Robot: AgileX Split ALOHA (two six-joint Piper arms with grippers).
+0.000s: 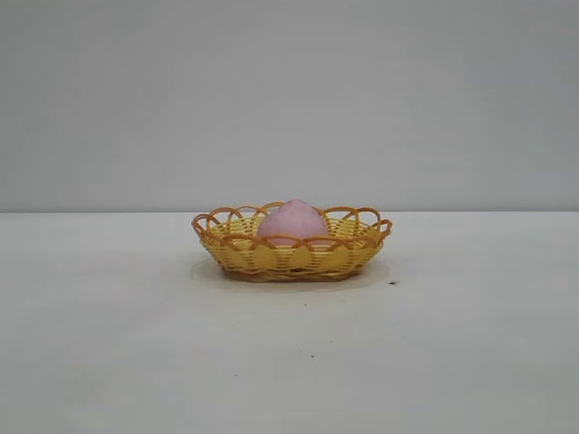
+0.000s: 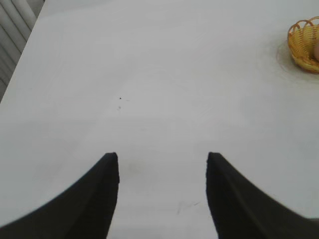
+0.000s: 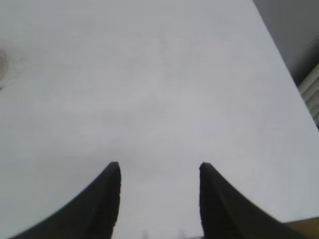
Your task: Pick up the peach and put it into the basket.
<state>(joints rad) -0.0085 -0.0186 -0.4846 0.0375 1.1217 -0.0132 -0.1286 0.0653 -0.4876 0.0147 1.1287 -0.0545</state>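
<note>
The pale pink peach (image 1: pixel 291 221) lies inside the yellow-tan wicker basket (image 1: pixel 271 258) at the middle of the white table. Neither arm shows in the exterior view. In the left wrist view, my left gripper (image 2: pixel 163 158) hangs open over bare table, far from the basket (image 2: pixel 302 44), whose edge shows at that picture's border. My right gripper (image 3: pixel 159 167) is open too, with only table between its fingers; the basket and peach are out of that view.
The table's edge (image 2: pixel 20 52) runs beside a ribbed grey surface in the left wrist view. In the right wrist view the table edge (image 3: pixel 281 55) borders a dark floor. A small dark speck (image 1: pixel 392 283) lies right of the basket.
</note>
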